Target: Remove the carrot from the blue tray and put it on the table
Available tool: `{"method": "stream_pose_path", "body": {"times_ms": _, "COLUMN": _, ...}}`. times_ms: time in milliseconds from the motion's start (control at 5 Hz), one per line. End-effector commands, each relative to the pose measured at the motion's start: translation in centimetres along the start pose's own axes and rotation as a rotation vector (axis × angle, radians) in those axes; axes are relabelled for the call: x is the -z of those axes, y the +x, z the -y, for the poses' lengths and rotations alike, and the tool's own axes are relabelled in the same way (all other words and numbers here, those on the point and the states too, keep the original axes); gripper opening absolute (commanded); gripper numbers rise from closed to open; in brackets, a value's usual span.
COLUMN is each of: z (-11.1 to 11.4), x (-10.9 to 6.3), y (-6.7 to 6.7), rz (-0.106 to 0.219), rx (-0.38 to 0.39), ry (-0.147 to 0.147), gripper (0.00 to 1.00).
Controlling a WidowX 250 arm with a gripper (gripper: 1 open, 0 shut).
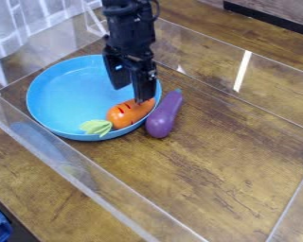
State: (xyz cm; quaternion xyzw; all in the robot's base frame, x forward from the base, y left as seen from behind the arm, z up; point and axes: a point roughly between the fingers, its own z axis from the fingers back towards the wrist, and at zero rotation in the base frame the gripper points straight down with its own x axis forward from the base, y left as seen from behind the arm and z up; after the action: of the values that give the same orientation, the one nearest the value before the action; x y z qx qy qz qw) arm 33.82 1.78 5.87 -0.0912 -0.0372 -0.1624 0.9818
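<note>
A bright streak of light [242, 72] reflects on the glossy surface. Clear acrylic panels [65, 161] stand along the edges. In the top left corner is a pale grey gridded surface [22, 21].

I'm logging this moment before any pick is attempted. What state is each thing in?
gripper: open, pointing down just above the carrot, holding nothing.
carrot: lying in the blue tray at its right rim, leafy end toward the tray's front, not gripped.
blue tray: flat on the table, holding only the carrot.
purple eggplant toy: lying on the table just outside the tray's right rim.
table: bearing tray and eggplant.
</note>
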Motion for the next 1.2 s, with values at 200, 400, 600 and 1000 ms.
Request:
{"method": "stream_pose_path", "body": {"times_ms": 200, "z": -0.6, "x": -1.8, "y": 0.3, "rz": 0.046, "rx": 0.056, "ry": 0.03, "gripper": 1.0}}
{"method": "stream_pose_path", "body": {"times_ms": 400, "z": -1.6, "x": -2.3, "y": 0.9, "rz": 0.042, "rx": 0.056, "ry": 0.033, "gripper": 1.0}}
{"method": "stream_pose_path", "body": {"times_ms": 600, "z": -2.5, "x": -2.5, "y": 1.4, "rz": 0.042, "rx": 0.061, "ry": 0.036, "gripper": 1.0}}
{"method": "stream_pose_path", "body": {"times_ms": 1000, "z": -2.5, "x": -1.8, "y": 2.2, "rz": 0.039, "rx": 0.084, "ry": 0.032, "gripper": 1.0}}
